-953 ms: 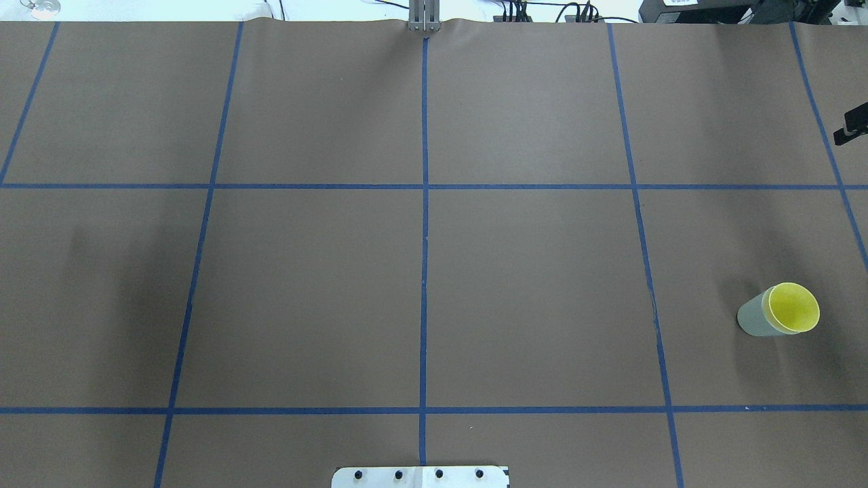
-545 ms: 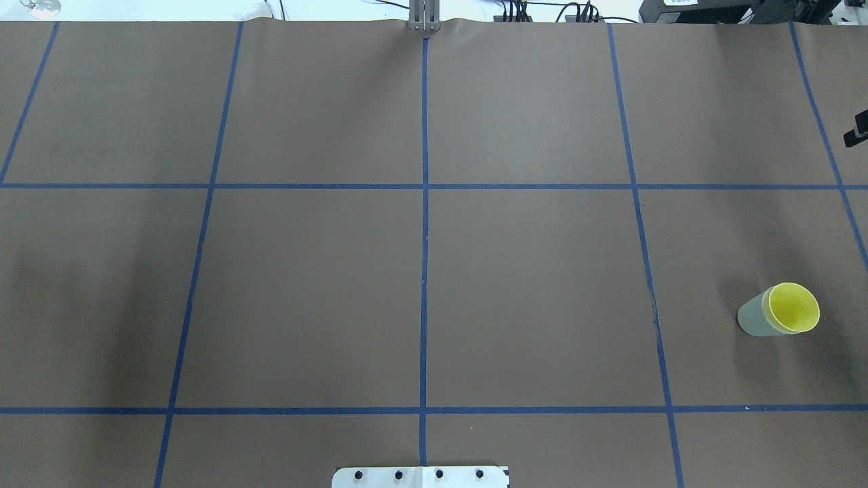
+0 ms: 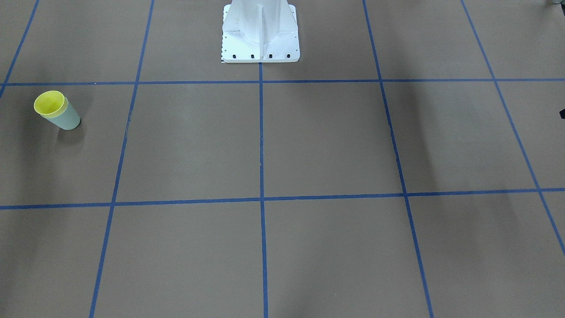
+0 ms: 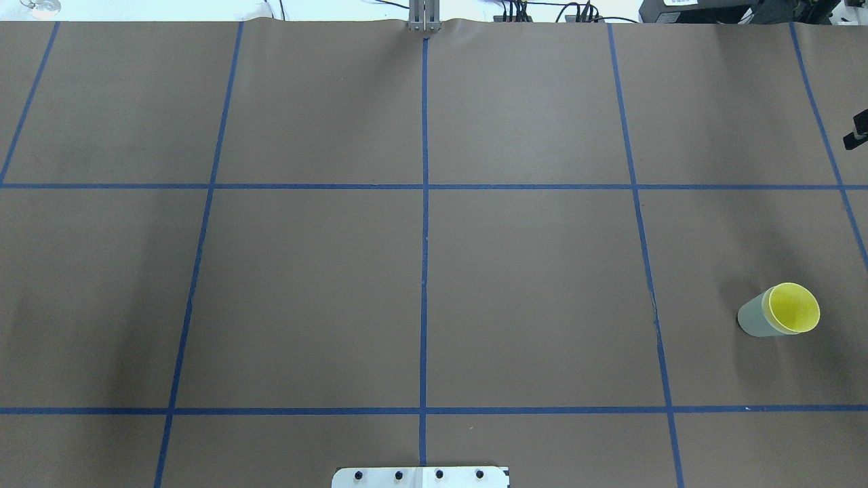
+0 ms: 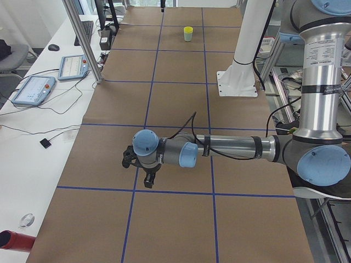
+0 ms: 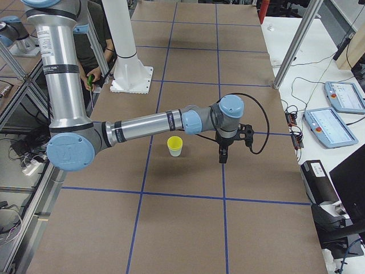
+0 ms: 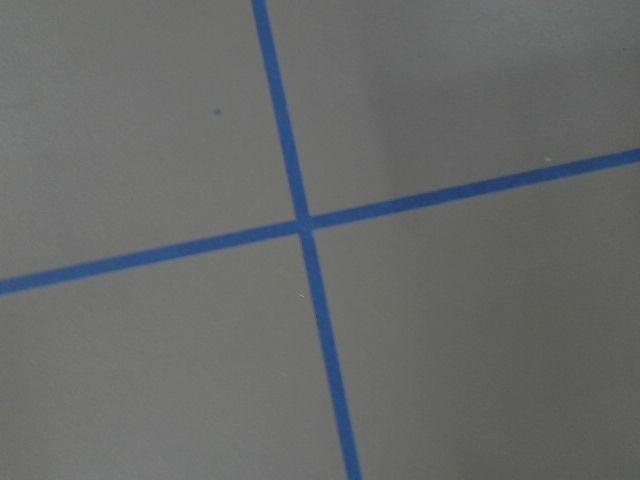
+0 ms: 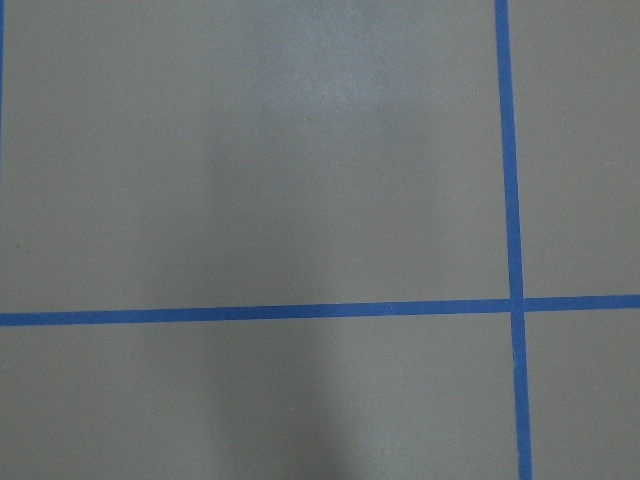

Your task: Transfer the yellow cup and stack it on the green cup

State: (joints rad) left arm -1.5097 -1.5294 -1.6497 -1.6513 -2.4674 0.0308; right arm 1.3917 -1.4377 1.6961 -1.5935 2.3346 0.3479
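The yellow cup (image 4: 793,306) sits nested inside the green cup (image 4: 751,320), and the pair stands upright on the brown table at the right. It also shows at the left of the front view, yellow cup (image 3: 49,103) in green cup (image 3: 66,119). The right gripper (image 6: 235,149) hovers beside the cups, apart from them; only a dark sliver of it shows at the overhead view's right edge. The left gripper (image 5: 137,172) hovers high over the table's far-left end, far from the cups. Both are open.
The white robot base plate (image 4: 420,476) stands at the table's near middle edge. Blue tape lines (image 4: 424,203) mark a grid on the brown paper. Aluminium posts (image 5: 82,38) and control tablets (image 5: 33,87) line the operators' side.
The dark sliver of the right gripper at the overhead view's right edge has slid a little further right. The shadow at the left has drifted left. The cups have not moved.
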